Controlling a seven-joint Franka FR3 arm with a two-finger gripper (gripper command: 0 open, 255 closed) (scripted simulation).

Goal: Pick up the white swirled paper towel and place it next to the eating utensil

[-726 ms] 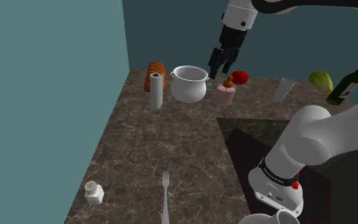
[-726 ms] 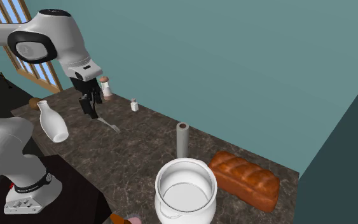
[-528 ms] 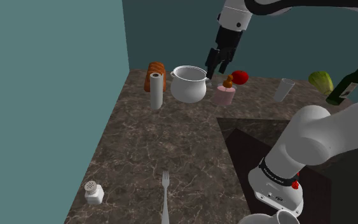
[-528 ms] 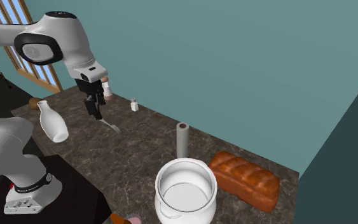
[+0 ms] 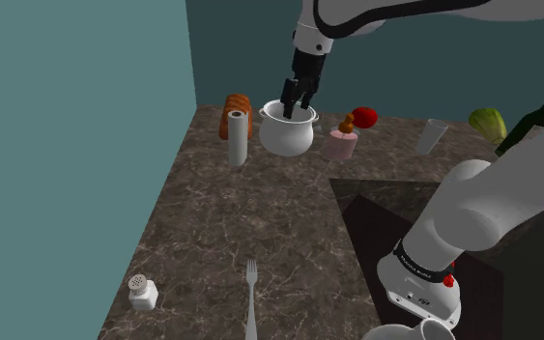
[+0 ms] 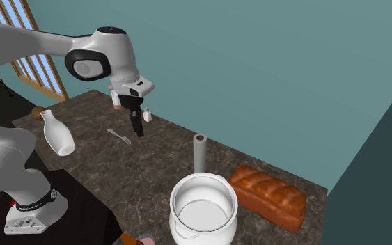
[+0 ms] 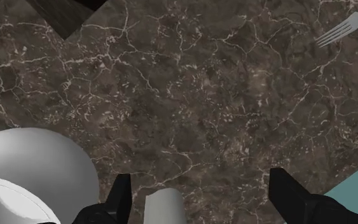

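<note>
My pincer (image 5: 296, 97) has swung across from above the pink pot with the orange knob (image 5: 340, 143) toward ten o'clock in the shoulder view, and now hangs over the rim of the white round two-handled pot (image 5: 287, 130). Its fingers stand apart with nothing between them touching. In the wrist view the top of the white upright paper towel roll (image 7: 165, 207) has come in between my fingers (image 7: 121, 191), close to the one beside the pot. I judge I am nearly lined up for the descent. The roll (image 5: 238, 137) stands on the dark marbled counter (image 5: 250, 212) at nine o'clock of the pot, with the brown bread loaf (image 5: 237, 104) just behind it at twelve. The pot is the thing in my way: it sits near the roll, so one finger must go down between them. The silver fork (image 5: 251, 295) lies well apart at six o'clock of the roll, with a small white shaker (image 5: 142, 292) at its nine o'clock.
</note>
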